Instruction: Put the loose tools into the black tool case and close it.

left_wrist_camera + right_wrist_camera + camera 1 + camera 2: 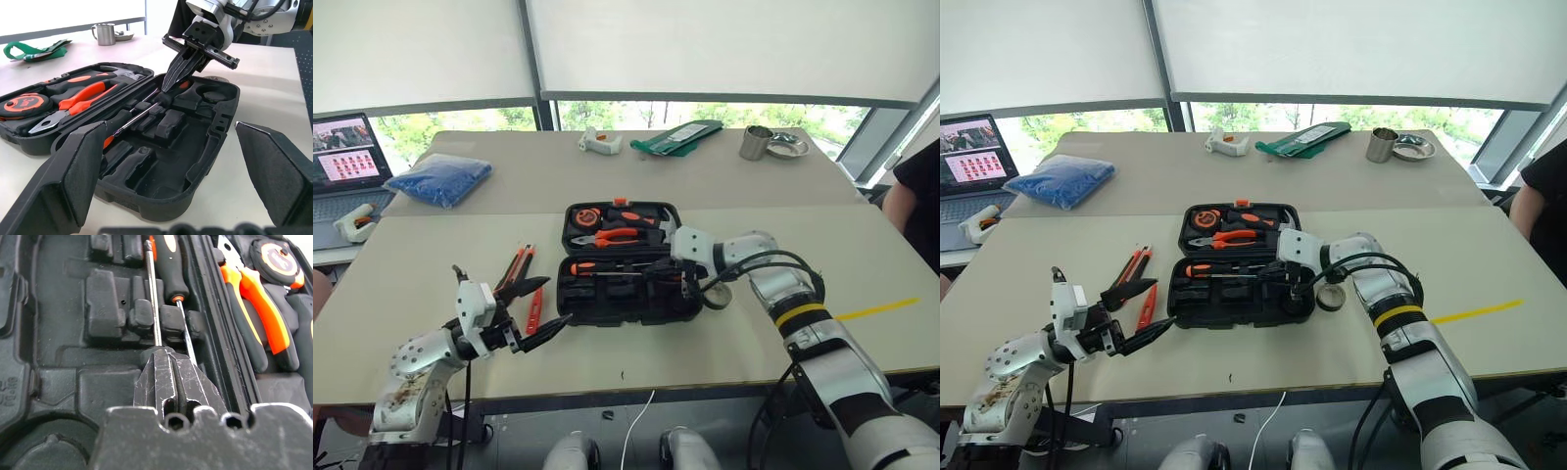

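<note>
Right gripper (687, 277) pinched shut over case slots, frame centre; left gripper (533, 308) spread wide, empty, lower left. Black tool case (622, 262) open mid-table: two screwdrivers (155, 303) seated. Outside: knife (1128, 267), tester pen (1146, 305), tape roll (1331, 298). Light, rigid, slick; best gripped mid-handle.

Bright daylight comes through the windows (636, 113) at twelve o'clock, under white blinds (724, 44) that glare evenly. The desk (431, 362) is lit flat, shadows soft. In the left wrist view the near fingers (73, 181) are blurred.
</note>
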Controlling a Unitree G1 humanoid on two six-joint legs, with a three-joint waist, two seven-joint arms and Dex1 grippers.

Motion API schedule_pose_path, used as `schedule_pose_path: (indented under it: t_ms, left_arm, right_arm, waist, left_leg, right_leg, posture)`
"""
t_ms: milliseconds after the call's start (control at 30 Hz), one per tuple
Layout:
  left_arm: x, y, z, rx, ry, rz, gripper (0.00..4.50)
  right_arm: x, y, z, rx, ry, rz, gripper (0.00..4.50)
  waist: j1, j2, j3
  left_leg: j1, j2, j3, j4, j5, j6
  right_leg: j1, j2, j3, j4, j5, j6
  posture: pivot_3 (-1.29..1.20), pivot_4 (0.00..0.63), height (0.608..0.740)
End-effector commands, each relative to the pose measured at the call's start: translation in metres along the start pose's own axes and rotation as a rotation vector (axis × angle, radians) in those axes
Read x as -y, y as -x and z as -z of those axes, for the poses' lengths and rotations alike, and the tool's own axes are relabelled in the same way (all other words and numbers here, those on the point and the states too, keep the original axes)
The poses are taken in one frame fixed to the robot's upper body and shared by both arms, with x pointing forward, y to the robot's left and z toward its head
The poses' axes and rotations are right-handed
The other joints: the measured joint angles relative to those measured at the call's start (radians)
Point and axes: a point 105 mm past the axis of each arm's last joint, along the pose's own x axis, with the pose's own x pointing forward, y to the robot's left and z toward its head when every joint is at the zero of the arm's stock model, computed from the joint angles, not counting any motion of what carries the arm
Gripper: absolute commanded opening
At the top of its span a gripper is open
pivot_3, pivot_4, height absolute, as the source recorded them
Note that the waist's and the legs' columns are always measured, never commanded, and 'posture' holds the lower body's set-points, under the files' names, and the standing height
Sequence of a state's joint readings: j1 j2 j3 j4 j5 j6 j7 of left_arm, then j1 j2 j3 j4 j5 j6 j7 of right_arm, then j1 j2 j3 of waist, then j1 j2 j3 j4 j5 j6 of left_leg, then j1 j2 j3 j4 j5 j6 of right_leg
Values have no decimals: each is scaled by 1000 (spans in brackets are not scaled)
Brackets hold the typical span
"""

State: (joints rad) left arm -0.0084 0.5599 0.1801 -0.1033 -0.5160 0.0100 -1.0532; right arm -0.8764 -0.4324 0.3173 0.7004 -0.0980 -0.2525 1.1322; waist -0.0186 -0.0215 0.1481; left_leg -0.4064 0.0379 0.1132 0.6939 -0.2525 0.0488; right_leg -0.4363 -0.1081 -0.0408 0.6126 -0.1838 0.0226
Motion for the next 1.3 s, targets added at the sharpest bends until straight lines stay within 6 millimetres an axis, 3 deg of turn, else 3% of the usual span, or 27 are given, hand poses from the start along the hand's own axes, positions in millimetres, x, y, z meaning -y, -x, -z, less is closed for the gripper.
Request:
schedule_pose_path:
  t_ms: [33, 133, 333, 400, 500, 600, 733, 800, 867, 933, 1133, 1300]
  left_arm:
    - [1, -3, -7, 5, -33, 3, 4500]
    - [1, -4, -6, -2, -32, -5, 4500]
    - [1, 0, -8, 0, -26, -43, 4500]
    - [-4, 15, -5, -52, 28, -72, 4500]
    - [-27, 44, -14, -72, 27, -235, 4500]
    - [-37, 72, -17, -107, 7, -343, 4500]
    - [-53, 135, -3, -230, -30, -622, 4500]
    - [-57, 165, 7, -306, -19, -745, 4500]
    - [-56, 183, 14, -367, 4, -801, 4500]
    - [-53, 201, 28, -536, 30, -860, 4500]
    - [-43, 154, 10, -463, 79, -713, 4500]
    - [-7, 92, -5, -480, 248, -554, 4500]
  right_arm:
    - [-12, -11, 13, -50, -28, -33, 31]
    - [-15, -16, 19, -79, -34, -36, 31]
    - [3, -8, -12, 77, -92, 38, 31]
    - [8, 9, -25, 166, -155, 65, 614]
    - [2, 37, -38, 318, -153, 131, 1554]
    - [-6, 65, -45, 435, -183, 230, 2523]
    - [-32, 103, -34, 470, -245, 314, 3992]
    - [-48, 115, -21, 438, -267, 343, 4458]
    - [-67, 121, -10, 403, -298, 320, 4458]
    - [-80, 130, 1, 386, -342, 348, 4458]
    - [-82, 135, -2, 416, -340, 393, 4458]
    - [-73, 124, -22, 453, -246, 332, 4458]
  waist:
    - [-2, 0, 0]
    - [-8, 0, 0]
    - [-20, 0, 0]
    - [-21, 0, 0]
    - [-16, 0, 0]
    - [-8, 0, 0]
    - [3, 0, 0]
    - [6, 0, 0]
    - [7, 0, 0]
    - [10, 0, 0]
    - [13, -1, 2]
    - [12, -2, 2]
  left_leg:
    - [0, 0, 0, 0, 0, 0]
    - [2, 1, 0, 0, 0, -1]
    - [2, 6, 0, 0, 2, -3]
    - [0, 8, 0, 0, 2, -4]
    - [-2, 10, 0, -1, 2, -5]
    - [-3, 11, -1, -2, 0, -7]
    - [-2, 11, 0, -2, -3, -7]
    - [-1, 11, 0, -2, -5, -8]
    - [-1, 11, 0, -2, -5, -8]
    - [-1, 11, 0, -2, -5, -8]
    - [1, 12, 1, -1, -9, -17]
    - [2, 12, 1, -1, -9, -18]
  right_leg:
    - [0, 0, 0, 0, 0, 0]
    - [1, 1, 0, 0, 1, -1]
    - [1, 5, 1, 0, 2, -3]
    - [-1, 7, 1, 0, 3, -5]
    - [-3, 9, 1, 0, 2, -6]
    - [-4, 10, 0, -1, 1, -7]
    - [-4, 10, 0, -2, -1, -7]
    - [-4, 10, 0, -2, -5, -12]
    - [-4, 10, 0, -2, -7, -13]
    - [-4, 10, 0, -2, -8, -13]
    - [-6, 8, 0, -1, -11, -7]
    - [-5, 8, 0, 0, -11, -8]
  posture:
    - [0, 150, 740]
    - [0, 150, 740]
    - [0, 150, 740]
    - [0, 150, 740]
    - [0, 150, 740]
    - [0, 150, 740]
    - [0, 150, 740]
    - [0, 150, 740]
    - [0, 150, 740]
    - [0, 150, 740]
    - [0, 150, 740]
    - [0, 150, 740]
